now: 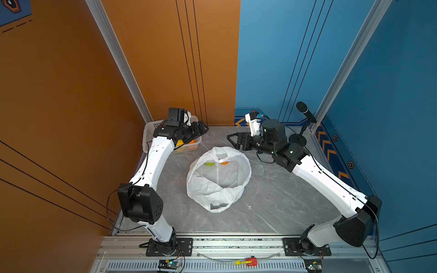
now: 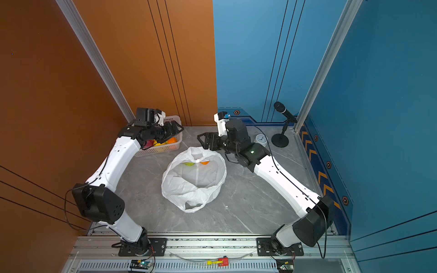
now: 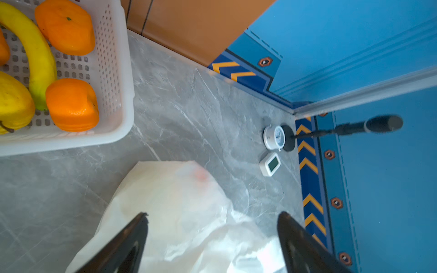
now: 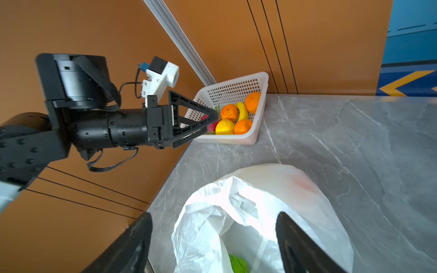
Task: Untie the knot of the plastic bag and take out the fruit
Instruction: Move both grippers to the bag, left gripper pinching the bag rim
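Note:
The plastic bag (image 1: 218, 186) (image 2: 192, 189) lies in the middle of the table with its mouth gaping upward. The knot is out of view. Inside, at the far side, sit two fruit: a green one (image 1: 209, 163) (image 4: 237, 263) and an orange (image 1: 224, 162). My left gripper (image 1: 205, 129) (image 3: 212, 215) hangs open over the right end of the white basket (image 1: 151, 127), with nothing between its fingers. My right gripper (image 1: 233, 141) (image 4: 214, 215) is open above the bag's far rim and holds nothing. The basket holds oranges (image 3: 73, 105), a yellow fruit (image 3: 11, 101) and a dragon fruit (image 4: 212, 125).
A banana (image 3: 37, 54) lies in the basket too. A microphone on a stand (image 1: 306, 112) stands at the back right corner, beside a white clock (image 2: 261, 140) and a small white display (image 3: 270, 163). Walls close in on the left, back and right.

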